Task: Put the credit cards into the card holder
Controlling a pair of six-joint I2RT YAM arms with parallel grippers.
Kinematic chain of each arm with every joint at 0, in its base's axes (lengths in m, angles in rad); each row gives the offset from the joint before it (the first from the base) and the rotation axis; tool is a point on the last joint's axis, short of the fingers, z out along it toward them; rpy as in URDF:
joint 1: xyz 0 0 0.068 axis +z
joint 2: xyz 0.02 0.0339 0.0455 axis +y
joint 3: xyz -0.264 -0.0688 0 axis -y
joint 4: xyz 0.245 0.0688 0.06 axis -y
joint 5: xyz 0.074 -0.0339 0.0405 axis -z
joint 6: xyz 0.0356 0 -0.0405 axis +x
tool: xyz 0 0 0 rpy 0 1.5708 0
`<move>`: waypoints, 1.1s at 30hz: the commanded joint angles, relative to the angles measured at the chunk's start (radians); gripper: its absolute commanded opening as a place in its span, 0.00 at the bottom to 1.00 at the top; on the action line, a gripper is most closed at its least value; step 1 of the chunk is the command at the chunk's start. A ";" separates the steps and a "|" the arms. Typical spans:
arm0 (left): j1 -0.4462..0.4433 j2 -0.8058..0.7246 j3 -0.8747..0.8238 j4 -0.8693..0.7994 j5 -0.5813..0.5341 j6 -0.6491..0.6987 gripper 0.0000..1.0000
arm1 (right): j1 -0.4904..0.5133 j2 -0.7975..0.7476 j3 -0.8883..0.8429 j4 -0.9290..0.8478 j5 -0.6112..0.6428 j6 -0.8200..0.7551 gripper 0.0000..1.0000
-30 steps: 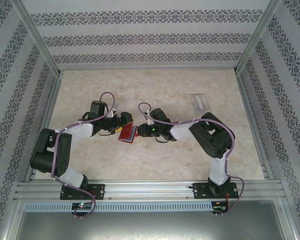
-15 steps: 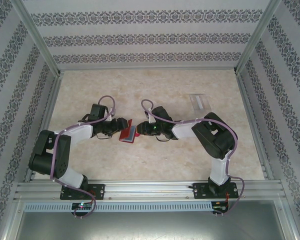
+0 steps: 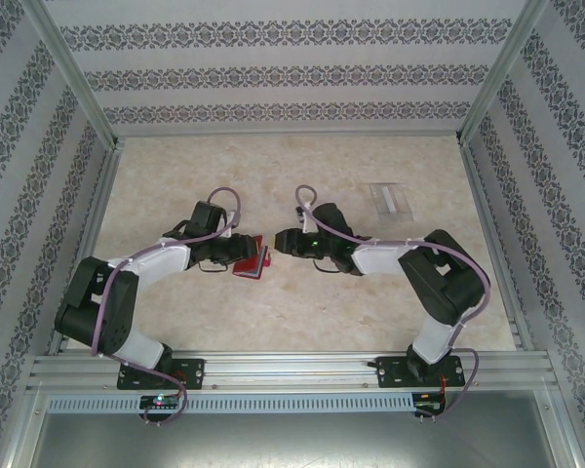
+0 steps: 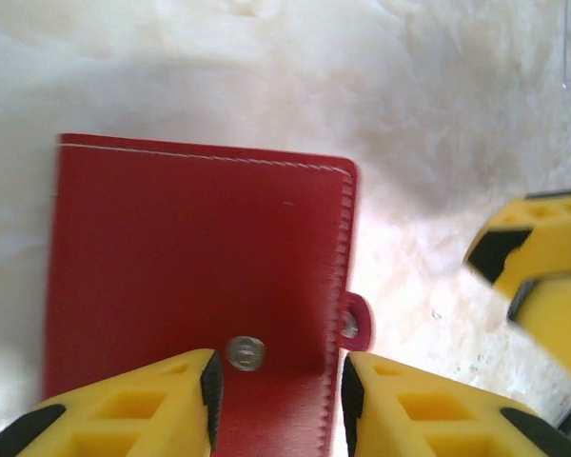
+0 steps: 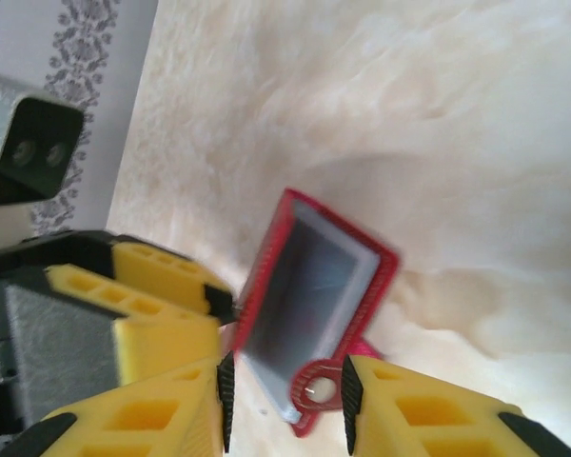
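My left hand [image 4: 281, 390] sits at the half-open red card holder [image 4: 190, 257], grip I cannot tell; my right hand [image 5: 287, 390], narrowly parted, holds nothing. No loose credit cards lie on the surface [image 3: 302, 312], so I judge loading done

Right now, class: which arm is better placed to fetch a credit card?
Right: the right gripper is free; the left gripper is at the card holder.
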 commanded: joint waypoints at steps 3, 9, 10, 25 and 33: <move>-0.054 0.033 0.088 -0.145 -0.087 0.073 0.41 | -0.056 -0.161 -0.047 -0.141 0.106 -0.184 0.42; -0.117 0.117 0.175 -0.201 -0.139 0.096 0.43 | -0.070 -0.280 -0.073 -0.221 0.157 -0.292 0.45; -0.123 0.134 0.193 -0.215 -0.145 0.098 0.43 | -0.073 -0.291 -0.077 -0.229 0.163 -0.301 0.46; -0.159 0.247 0.306 -0.290 -0.178 0.095 0.22 | -0.115 -0.324 -0.106 -0.236 0.115 -0.312 0.45; -0.159 0.213 0.318 -0.350 -0.242 0.104 0.36 | -0.115 -0.297 -0.095 -0.237 0.085 -0.308 0.44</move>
